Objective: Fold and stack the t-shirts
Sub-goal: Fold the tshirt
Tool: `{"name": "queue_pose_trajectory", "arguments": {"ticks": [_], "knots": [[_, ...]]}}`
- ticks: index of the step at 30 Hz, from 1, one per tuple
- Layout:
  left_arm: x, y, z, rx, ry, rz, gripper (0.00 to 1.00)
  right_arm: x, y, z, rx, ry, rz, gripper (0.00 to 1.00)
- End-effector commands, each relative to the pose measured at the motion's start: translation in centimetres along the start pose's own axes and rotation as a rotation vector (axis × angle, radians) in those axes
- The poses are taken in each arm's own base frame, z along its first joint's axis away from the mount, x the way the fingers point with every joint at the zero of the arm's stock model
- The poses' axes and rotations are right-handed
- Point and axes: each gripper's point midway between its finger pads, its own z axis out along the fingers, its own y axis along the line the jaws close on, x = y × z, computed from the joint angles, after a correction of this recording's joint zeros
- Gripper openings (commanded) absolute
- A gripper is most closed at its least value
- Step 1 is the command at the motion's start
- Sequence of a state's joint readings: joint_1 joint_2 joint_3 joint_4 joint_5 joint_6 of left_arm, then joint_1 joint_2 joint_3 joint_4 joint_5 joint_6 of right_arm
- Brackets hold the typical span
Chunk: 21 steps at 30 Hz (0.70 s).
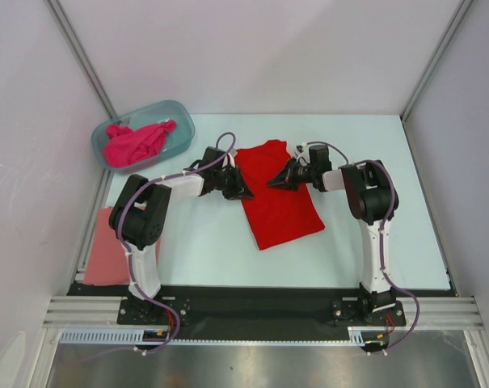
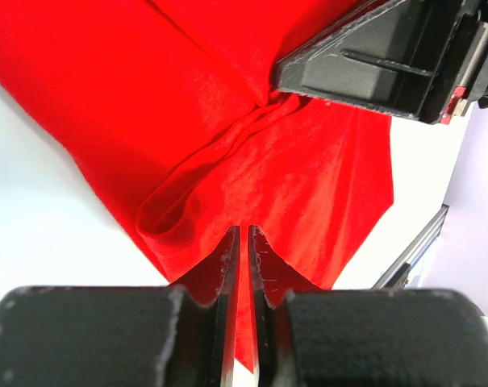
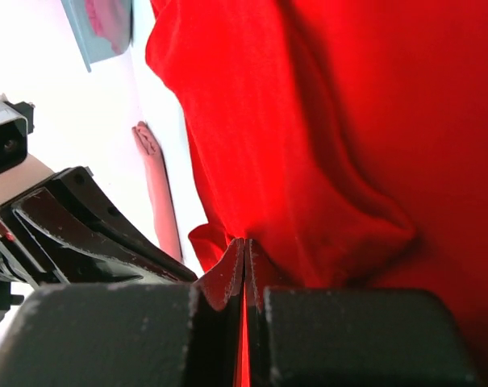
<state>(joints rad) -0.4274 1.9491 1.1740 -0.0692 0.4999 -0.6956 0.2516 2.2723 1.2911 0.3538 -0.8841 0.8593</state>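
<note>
At near left the salmon-pink t-shirt (image 1: 107, 246) lies flat. The magenta t-shirt (image 1: 135, 144) sits in the tub (image 1: 189, 128) at far left. At centre, the left gripper (image 2: 244, 242) and right gripper (image 3: 245, 258) pinch the red t-shirt (image 1: 278, 206) from either side (both clamped on cloth). Folding the red one is in hand; next, I judge, the right gripper must let go of the cloth.

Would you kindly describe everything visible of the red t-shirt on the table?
The red t-shirt is plain, bright, soft-looking cloth, lying mostly flat and slanted on the pale table, with creases bunched near its far end. The left hand pinches a fold at its left edge; the right hand pinches cloth facing it. Nothing else touches it.
</note>
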Motion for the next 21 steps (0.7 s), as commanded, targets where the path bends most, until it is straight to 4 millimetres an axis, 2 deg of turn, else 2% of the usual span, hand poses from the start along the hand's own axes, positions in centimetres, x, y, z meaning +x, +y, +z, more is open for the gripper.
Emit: {"name": "queue_pose_trajectory", "arguments": {"ticks": [1,6,7,10,13,15,21], "knots": [[-1.3,-0.8,-0.3,0.018,-0.031,0.038,0.12,-1.7,1.0,-0.6,-0.003,-0.033,-0.048,0.00],[-2.0,-2.1,-0.3,0.056,-0.036,0.039,0.13,-2.5,4.1,-3.7,-0.014,-0.061,-0.087,0.00],[-2.1,-2.2,-0.3,0.062,-0.038,0.035,0.13,-3.1,5.3,-5.1,-0.018,-0.087,-0.098,0.00],[-2.1,-2.0,0.2,0.064,-0.034,0.020,0.13,-3.7,5.6,-7.5,0.003,-0.119,-0.103,0.00],[-1.8,-1.0,1.0,0.043,-0.016,0.002,0.12,-3.9,4.4,-8.8,0.032,-0.121,-0.098,0.00],[-1.5,-0.3,1.4,0.030,-0.005,-0.011,0.12,-3.7,3.3,-8.9,0.046,-0.105,-0.090,0.00],[-1.1,2.0,1.9,-0.020,0.008,-0.018,0.12,-3.0,0.4,-7.9,0.039,-0.072,-0.070,0.00]]}}
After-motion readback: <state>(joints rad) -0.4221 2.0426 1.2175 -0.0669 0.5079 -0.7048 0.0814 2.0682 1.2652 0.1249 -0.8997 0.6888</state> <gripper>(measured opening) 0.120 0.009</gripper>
